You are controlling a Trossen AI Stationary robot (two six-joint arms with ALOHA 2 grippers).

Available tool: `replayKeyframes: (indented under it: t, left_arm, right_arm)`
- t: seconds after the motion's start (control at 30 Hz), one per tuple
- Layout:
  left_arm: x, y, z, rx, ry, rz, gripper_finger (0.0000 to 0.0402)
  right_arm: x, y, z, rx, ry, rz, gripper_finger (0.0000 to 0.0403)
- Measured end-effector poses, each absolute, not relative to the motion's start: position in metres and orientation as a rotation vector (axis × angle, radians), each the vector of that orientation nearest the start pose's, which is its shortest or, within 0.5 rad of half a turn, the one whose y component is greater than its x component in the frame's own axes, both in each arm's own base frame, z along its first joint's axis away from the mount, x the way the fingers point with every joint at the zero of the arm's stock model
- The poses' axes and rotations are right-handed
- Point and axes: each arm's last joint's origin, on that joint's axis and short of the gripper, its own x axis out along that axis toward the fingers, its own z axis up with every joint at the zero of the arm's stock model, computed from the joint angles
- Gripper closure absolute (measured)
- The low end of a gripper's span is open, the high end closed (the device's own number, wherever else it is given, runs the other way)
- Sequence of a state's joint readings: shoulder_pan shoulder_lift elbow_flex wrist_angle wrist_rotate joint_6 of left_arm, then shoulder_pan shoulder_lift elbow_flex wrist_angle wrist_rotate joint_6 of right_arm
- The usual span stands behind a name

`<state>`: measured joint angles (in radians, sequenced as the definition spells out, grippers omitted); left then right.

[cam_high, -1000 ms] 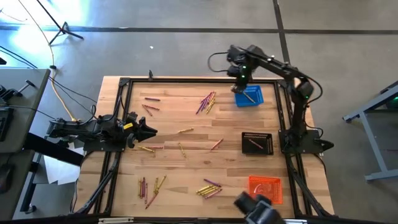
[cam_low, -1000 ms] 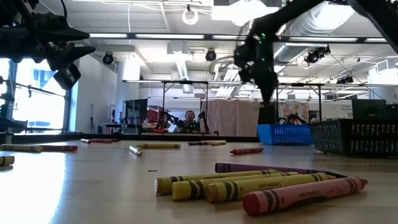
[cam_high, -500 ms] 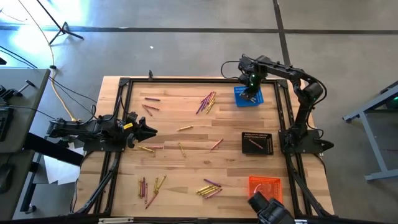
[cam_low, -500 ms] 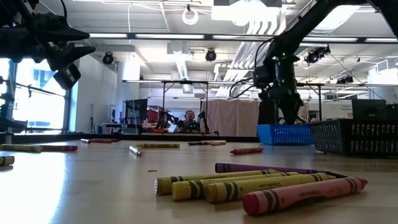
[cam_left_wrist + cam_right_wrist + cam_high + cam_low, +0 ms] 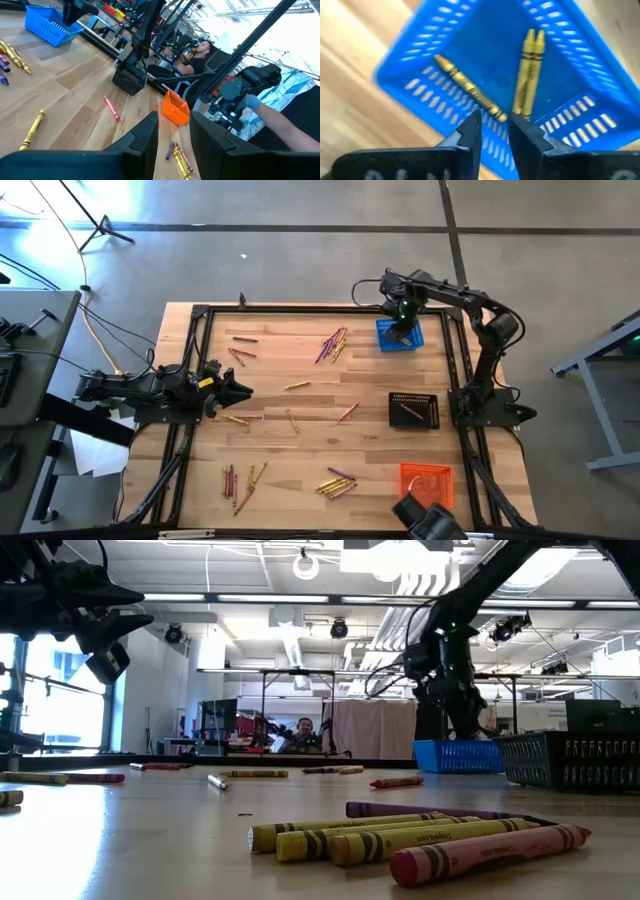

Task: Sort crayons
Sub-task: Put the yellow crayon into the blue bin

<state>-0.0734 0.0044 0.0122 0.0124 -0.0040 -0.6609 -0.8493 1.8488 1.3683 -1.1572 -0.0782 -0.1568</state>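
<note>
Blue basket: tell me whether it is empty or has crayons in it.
Not empty. The blue basket holds yellow crayons: a pair lying side by side and one lying apart. The right claw hangs just above them.

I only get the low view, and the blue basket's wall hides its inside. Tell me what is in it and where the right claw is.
Observer: The right wrist view shows three yellow crayons lying in the blue basket.
Operator: Give me the claw.
Observer: The right claw hangs over that basket, fingers apart, nothing between them.
Operator: Now the black basket.
Observer: From above, the black basket holds one reddish crayon.
</note>
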Motion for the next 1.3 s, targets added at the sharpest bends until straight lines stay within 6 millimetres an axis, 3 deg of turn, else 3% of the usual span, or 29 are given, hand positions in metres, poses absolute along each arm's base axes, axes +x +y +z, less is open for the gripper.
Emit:
replayKeyframes:
  t: [0.1, 0.23, 0.37, 0.5, 0.67, 0.87, 1.0, 1.3]
  left_arm:
    - [0.097, -0.007, 0.169, -0.661, 0.003, -0.074, 0.0302]
    - [0.097, -0.007, 0.169, -0.661, 0.004, -0.073, 0.0302]
    - [0.097, -0.007, 0.169, -0.661, 0.003, -0.074, 0.0302]
    - [0.097, -0.007, 0.169, -0.661, 0.004, -0.074, 0.0302]
    - [0.097, -0.007, 0.169, -0.661, 0.003, -0.074, 0.0302]
    - [0.097, -0.007, 0.168, -0.661, 0.004, -0.074, 0.0302]
    - [0.097, -0.007, 0.168, -0.661, 0.004, -0.073, 0.0302]
    - [0.097, -0.007, 0.168, -0.661, 0.005, -0.073, 0.0302]
  right_arm:
    - [0.239, -0.237, 0.216, 0.566, 1.513, -0.426, 0.0335]
    - [0.281, -0.215, 0.242, 0.423, 1.405, -0.373, 0.0343]
    - [0.329, -0.181, 0.262, 0.206, 1.224, -0.255, 0.0345]
    - [0.369, -0.141, 0.267, 0.014, 1.016, -0.137, 0.0345]
    - [0.404, -0.102, 0.255, -0.029, 0.867, -0.021, 0.0345]
    - [0.431, -0.072, 0.227, -0.138, 0.832, 0.095, 0.0334]
    - [0.437, -0.068, 0.206, -0.142, 0.876, 0.115, 0.0307]
    - [0.454, -0.071, 0.187, -0.198, 0.794, 0.116, 0.0267]
